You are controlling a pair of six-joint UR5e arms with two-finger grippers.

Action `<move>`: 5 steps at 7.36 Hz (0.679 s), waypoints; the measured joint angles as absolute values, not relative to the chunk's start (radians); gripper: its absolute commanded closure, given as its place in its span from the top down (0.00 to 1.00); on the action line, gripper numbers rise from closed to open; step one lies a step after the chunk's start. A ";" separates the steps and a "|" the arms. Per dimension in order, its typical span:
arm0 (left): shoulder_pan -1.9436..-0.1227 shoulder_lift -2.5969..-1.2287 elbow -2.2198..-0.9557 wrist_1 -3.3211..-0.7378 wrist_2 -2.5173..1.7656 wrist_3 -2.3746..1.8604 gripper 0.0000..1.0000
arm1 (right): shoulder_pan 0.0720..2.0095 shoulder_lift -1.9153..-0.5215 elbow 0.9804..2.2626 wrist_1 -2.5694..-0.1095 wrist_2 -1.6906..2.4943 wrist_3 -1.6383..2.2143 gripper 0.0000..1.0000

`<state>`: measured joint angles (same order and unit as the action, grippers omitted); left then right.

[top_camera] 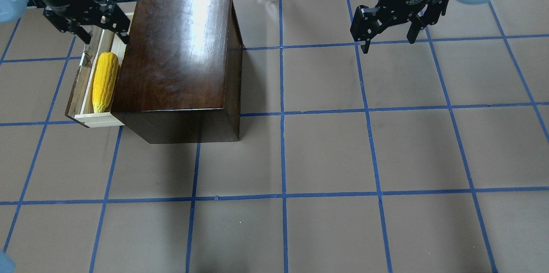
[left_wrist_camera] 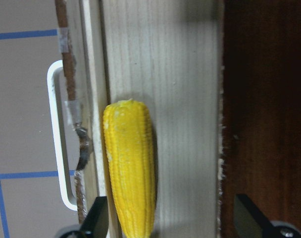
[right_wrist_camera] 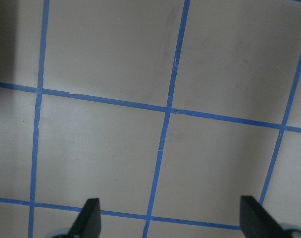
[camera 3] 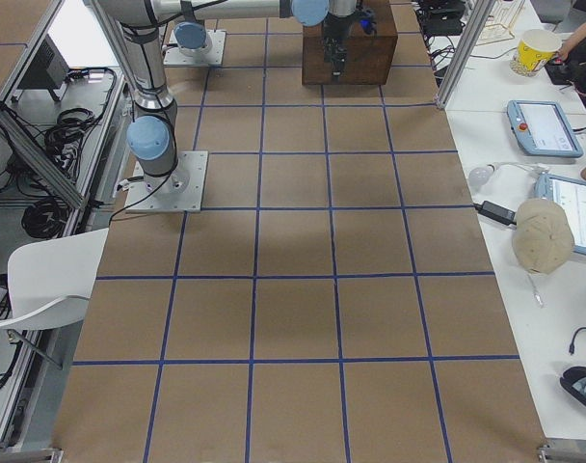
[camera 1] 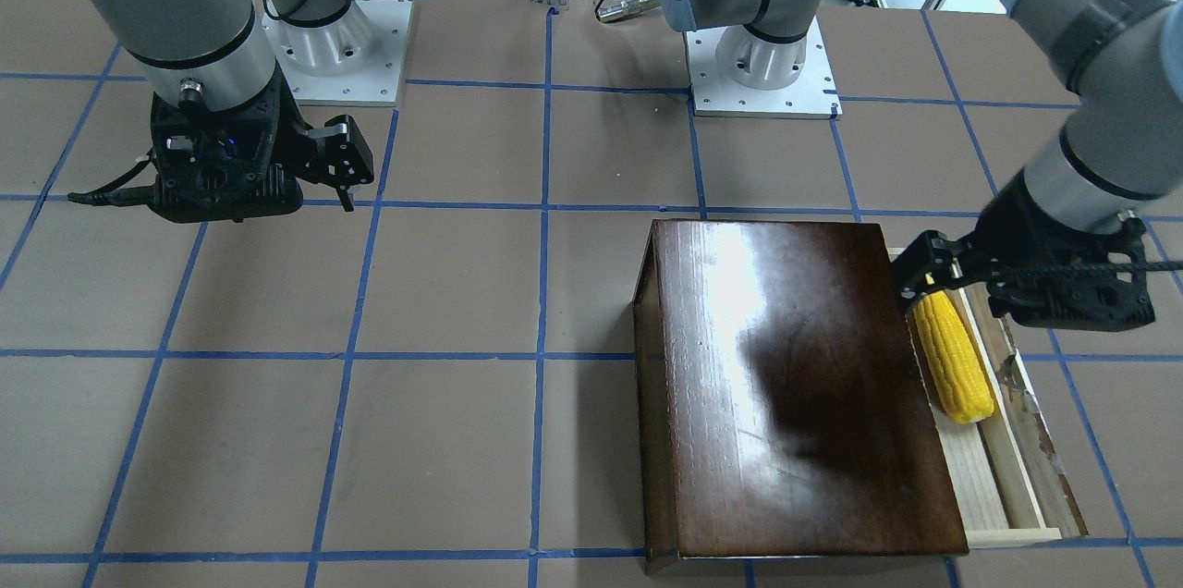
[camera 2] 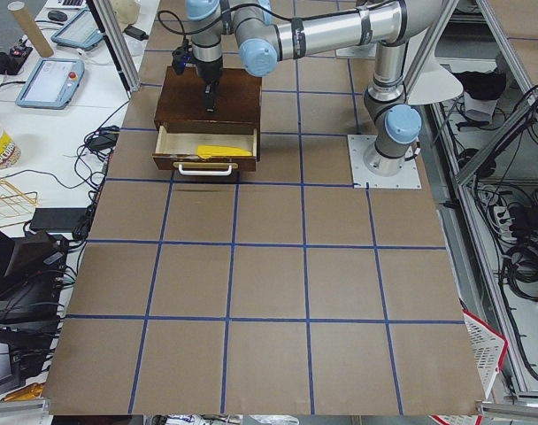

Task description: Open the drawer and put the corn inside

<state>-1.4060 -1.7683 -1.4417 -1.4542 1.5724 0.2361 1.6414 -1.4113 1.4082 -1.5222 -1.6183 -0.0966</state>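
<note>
As I judge it the job is all but done: the drawer (top_camera: 98,117) stands open at the table's (top_camera: 326,157) far left corner with the corn (top_camera: 105,82) lying flat inside, and my left gripper (top_camera: 105,37) hangs over it, spread wide and empty, as is the right gripper (top_camera: 389,43).

Bright, even light from above; white glare on the box top (camera 1: 739,264), a soft arm shadow across it; wrist views slightly blurred.
</note>
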 measured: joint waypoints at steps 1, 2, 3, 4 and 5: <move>-1.464 -1.738 -1.447 -1.484 1.573 0.197 1.00 | 1.641 -1.411 1.408 -1.522 -1.618 -0.097 1.00; -1.519 -1.706 -1.457 -1.505 1.577 0.151 1.00 | 1.641 -1.411 1.408 -1.522 -1.618 -0.097 1.00; -1.558 -1.671 -1.474 -1.514 1.577 0.124 1.00 | 1.641 -1.411 1.408 -1.522 -1.618 -0.097 1.00; -1.580 -1.632 -1.498 -1.517 1.574 0.113 1.00 | 1.641 -1.411 1.408 -1.522 -1.618 -0.097 1.00; -1.588 -1.593 -1.526 -1.516 1.569 0.111 1.00 | 1.641 -1.411 1.408 -1.522 -1.618 -0.096 1.00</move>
